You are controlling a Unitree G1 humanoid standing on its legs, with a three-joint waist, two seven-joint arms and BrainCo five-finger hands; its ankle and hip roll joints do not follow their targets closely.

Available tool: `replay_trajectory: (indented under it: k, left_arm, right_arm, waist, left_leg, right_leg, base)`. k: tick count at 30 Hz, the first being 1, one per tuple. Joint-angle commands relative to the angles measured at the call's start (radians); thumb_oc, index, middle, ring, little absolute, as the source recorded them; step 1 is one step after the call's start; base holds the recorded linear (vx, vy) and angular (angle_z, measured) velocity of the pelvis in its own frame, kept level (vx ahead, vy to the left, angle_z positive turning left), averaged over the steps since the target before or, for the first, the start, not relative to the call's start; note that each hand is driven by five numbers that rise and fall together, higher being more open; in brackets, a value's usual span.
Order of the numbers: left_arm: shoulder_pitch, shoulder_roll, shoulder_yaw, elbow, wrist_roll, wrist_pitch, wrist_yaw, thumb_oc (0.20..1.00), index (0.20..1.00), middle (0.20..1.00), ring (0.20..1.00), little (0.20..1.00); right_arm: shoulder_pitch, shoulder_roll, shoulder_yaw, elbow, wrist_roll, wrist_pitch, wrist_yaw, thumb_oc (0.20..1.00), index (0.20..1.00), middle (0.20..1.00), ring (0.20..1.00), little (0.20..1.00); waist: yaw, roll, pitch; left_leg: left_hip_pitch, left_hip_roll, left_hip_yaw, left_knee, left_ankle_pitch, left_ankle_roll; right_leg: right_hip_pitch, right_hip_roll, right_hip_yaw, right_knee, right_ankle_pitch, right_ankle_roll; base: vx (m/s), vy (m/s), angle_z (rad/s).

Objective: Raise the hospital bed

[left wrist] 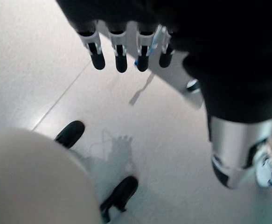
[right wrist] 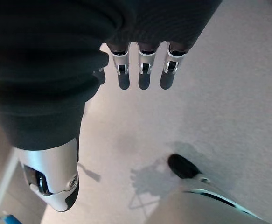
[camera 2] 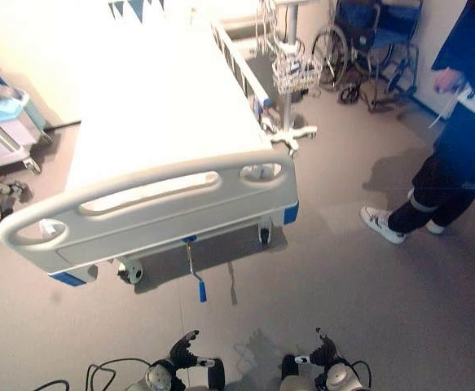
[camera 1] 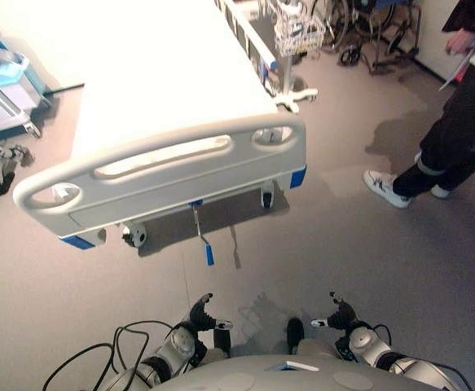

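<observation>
Hospital bed stood ahead on floor, grey footboard nearest robot. Crank handle with blue grip hung below footboard centre. Left hand and right hand hung low, well apart from bed, fingers relaxed and spread, holding nothing. Person stood at right, near wheelchair.

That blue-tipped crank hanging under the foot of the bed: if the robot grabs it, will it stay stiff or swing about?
The crank looks like a thin metal rod, so probably rigid. It hangs free from under the footboard, so it would likely swing until gripped. Its blue grip is small, perhaps fiddly.
</observation>
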Motion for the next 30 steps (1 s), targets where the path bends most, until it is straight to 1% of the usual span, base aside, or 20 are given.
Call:
replay_trajectory:
  k: [1, 5, 8, 9, 12, 15, 19, 22, 23, 25, 27, 30]
  left_arm:
    - [-0.049, -0.006, 0.043, 0.028, -0.038, -0.038, -0.006, 1.0, 1.0, 1.0, 1.0, 1.0]
    - [-0.016, -0.007, 0.073, 0.042, -0.038, -0.044, -0.004, 1.0, 1.0, 1.0, 1.0, 1.0]
    - [-0.008, -0.007, 0.089, 0.049, -0.034, -0.042, 0.009, 1.0, 1.0, 1.0, 1.0, 1.0]
    - [0.006, -0.008, 0.115, 0.06, -0.039, -0.037, 0.021, 1.0, 1.0, 1.0, 1.0, 1.0]
    - [-0.002, 0.017, 0.173, 0.073, -0.08, -0.041, 0.057, 1.0, 1.0, 1.0, 1.0, 1.0]
    - [-0.018, 0.042, 0.193, 0.027, -0.102, -0.065, 0.093, 1.0, 1.0, 1.0, 1.0, 1.0]
    - [0.0, 0.058, 0.217, -0.018, -0.125, -0.078, 0.125, 1.0, 1.0, 1.0, 1.0, 1.0]
    - [0.008, 0.045, 0.206, -0.021, -0.14, -0.073, 0.11, 1.0, 1.0, 1.0, 1.0, 1.0]
    - [0.009, 0.049, 0.228, 0.012, -0.156, -0.06, 0.072, 1.0, 1.0, 1.0, 1.0, 1.0]
    - [0.038, 0.047, 0.216, -0.002, -0.156, -0.06, 0.058, 1.0, 1.0, 1.0, 1.0, 1.0]
    - [0.042, 0.037, 0.204, 0.033, -0.133, -0.051, 0.034, 1.0, 1.0, 1.0, 1.0, 1.0]
    - [0.037, 0.024, 0.201, 0.061, -0.14, -0.035, 0.009, 1.0, 1.0, 1.0, 1.0, 1.0]
  right_arm:
    - [-0.024, 0.004, -0.022, 0.024, -0.005, 0.012, 0.004, 1.0, 1.0, 1.0, 1.0, 1.0]
    - [0.01, 0.006, -0.07, 0.057, 0.005, 0.016, -0.001, 1.0, 1.0, 1.0, 1.0, 1.0]
    - [0.025, 0.006, -0.094, 0.069, 0.013, 0.018, -0.006, 1.0, 1.0, 1.0, 1.0, 1.0]
    - [0.045, 0.012, -0.106, 0.074, 0.015, 0.019, -0.012, 1.0, 1.0, 1.0, 1.0, 1.0]
    - [0.054, 0.009, -0.121, 0.079, 0.016, 0.018, -0.025, 1.0, 1.0, 1.0, 1.0, 1.0]
    - [0.069, 0.012, -0.124, 0.051, 0.037, 0.006, -0.034, 1.0, 1.0, 1.0, 1.0, 1.0]
    - [0.086, 0.012, -0.118, 0.015, 0.032, -0.005, -0.04, 1.0, 1.0, 1.0, 1.0, 1.0]
    - [0.084, 0.022, -0.105, -0.002, 0.027, -0.004, -0.039, 1.0, 1.0, 1.0, 1.0, 1.0]
    - [0.088, 0.025, -0.103, -0.004, 0.024, -0.001, -0.032, 1.0, 1.0, 1.0, 1.0, 1.0]
    - [0.088, 0.024, -0.104, -0.013, 0.024, -0.001, -0.028, 1.0, 1.0, 1.0, 1.0, 1.0]
    - [0.077, 0.022, -0.107, 0.004, 0.023, 0.005, -0.021, 1.0, 1.0, 1.0, 1.0, 1.0]
    - [0.059, 0.023, -0.125, 0.026, 0.051, 0.012, -0.015, 1.0, 1.0, 1.0, 1.0, 1.0]
  waist:
    - [0.024, -0.06, 0.017]
    - [0.035, -0.068, -0.012]
    - [0.04, -0.073, -0.02]
    - [0.045, -0.08, -0.029]
    - [0.046, -0.085, -0.041]
    - [0.044, -0.087, -0.054]
    - [0.045, -0.093, -0.064]
    - [0.047, -0.096, -0.069]
    - [0.049, -0.097, -0.072]
    - [0.055, -0.097, -0.068]
    - [0.052, -0.093, -0.064]
    - [0.047, -0.085, -0.064]
  left_leg:
    - [0.071, -0.09, -0.021, 0.018, -0.05, 0.046]
    - [0.09, -0.09, -0.035, 0.018, -0.056, 0.045]
    - [0.098, -0.088, -0.043, 0.019, -0.058, 0.045]
    - [0.107, -0.087, -0.048, 0.019, -0.062, 0.046]
    - [0.116, -0.085, -0.053, 0.022, -0.064, 0.046]
    - [0.124, -0.084, -0.054, 0.022, -0.068, 0.045]
    - [0.129, -0.083, -0.052, 0.024, -0.07, 0.045]
    - [0.128, -0.083, -0.049, 0.027, -0.07, 0.046]
    - [0.127, -0.083, -0.047, 0.029, -0.068, 0.046]
    - [0.122, -0.084, -0.052, 0.038, -0.065, 0.048]
    - [0.12, -0.084, -0.052, 0.042, -0.064, 0.049]
    - [0.122, -0.084, -0.047, 0.044, -0.066, 0.048]
  right_leg:
    - [0.0, -0.048, 0.022, 0.083, 0.007, 0.08]
    - [0.035, -0.048, 0.006, 0.068, 0.005, 0.081]
    - [0.052, -0.049, -0.002, 0.066, 0.003, 0.081]
    - [0.067, -0.048, -0.009, 0.062, 0.0, 0.08]
    - [0.083, -0.046, -0.012, 0.062, -0.004, 0.078]
    - [0.094, -0.044, -0.013, 0.059, -0.007, 0.078]
    - [0.102, -0.044, -0.007, 0.052, -0.003, 0.08]
    - [0.104, -0.045, -0.003, 0.046, 0.003, 0.08]
    - [0.103, -0.045, -0.002, 0.044, 0.004, 0.08]
    - [0.102, -0.046, -0.002, 0.045, 0.007, 0.079]
    - [0.1, -0.046, -0.001, 0.047, 0.008, 0.077]
    - [0.099, -0.046, 0.004, 0.05, 0.005, 0.076]
  base:
    - [0.05, -0.045, 0.09]
    - [0.03, -0.036, 0.06]
    - [0.02, -0.024, 0.17]
    - [0.02, -0.026, 0.11]
    - [0.02, -0.015, 0.05]
    - [0.02, 0.0, 0.05]
    - [-0.01, -0.009, 0.07]
    - [-0.02, -0.01, 0.0]
    - [0.0, 0.0, 0.0]
    - [-0.05, -0.017, 0.0]
    - [-0.03, -0.007, 0.0]
    - [0.0, 0.0, 0.0]
